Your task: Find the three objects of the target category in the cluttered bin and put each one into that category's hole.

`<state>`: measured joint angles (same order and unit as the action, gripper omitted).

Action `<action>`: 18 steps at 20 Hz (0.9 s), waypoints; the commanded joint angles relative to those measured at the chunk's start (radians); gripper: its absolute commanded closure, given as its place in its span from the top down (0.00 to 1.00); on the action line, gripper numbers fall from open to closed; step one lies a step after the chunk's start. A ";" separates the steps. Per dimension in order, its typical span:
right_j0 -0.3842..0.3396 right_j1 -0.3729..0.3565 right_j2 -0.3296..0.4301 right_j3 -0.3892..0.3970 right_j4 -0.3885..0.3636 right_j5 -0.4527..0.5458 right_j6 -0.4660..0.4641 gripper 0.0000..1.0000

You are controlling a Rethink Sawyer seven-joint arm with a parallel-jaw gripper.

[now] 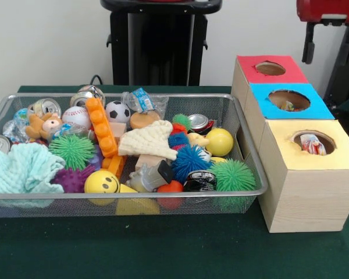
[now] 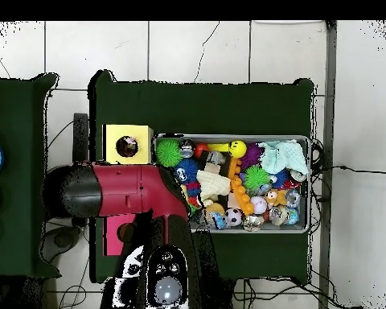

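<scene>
The green-covered table (image 1: 163, 244) carries all items. In the overhead view the red and black arm (image 2: 120, 191) lies across the blue-topped and red-topped boxes, hiding them; the front view shows those boxes (image 1: 288, 100) and (image 1: 270, 68) in full. The gripper can be made out at the upper right of the front view, partly open and empty.

The wire mesh bin (image 1: 122, 200) stands just beside the yellow-topped box (image 1: 308, 180), on the side away from that box's outer wall. It is full: a teal towel (image 1: 23, 168), a cream knitted cloth (image 1: 148, 140), spiky balls, cans, a smiley ball (image 1: 101, 181).

The hole (image 1: 313, 142) in the yellow top shows a whitish fabric piece with coloured dots (image 1: 312, 145) inside it. The overhead view shows that hole as dark with something pale inside, contents unclear.
</scene>
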<state>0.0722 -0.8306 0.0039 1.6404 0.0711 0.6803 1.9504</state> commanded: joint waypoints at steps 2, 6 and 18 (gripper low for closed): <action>-0.010 -0.039 0.040 0.016 -0.133 0.015 -0.073 1.00; -0.024 -0.048 0.057 0.045 -0.142 -0.009 -0.061 1.00; -0.120 -0.088 0.109 0.320 -0.219 -0.294 -0.035 1.00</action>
<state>0.0236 -0.9252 0.0173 1.7312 -0.0662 0.5586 1.9504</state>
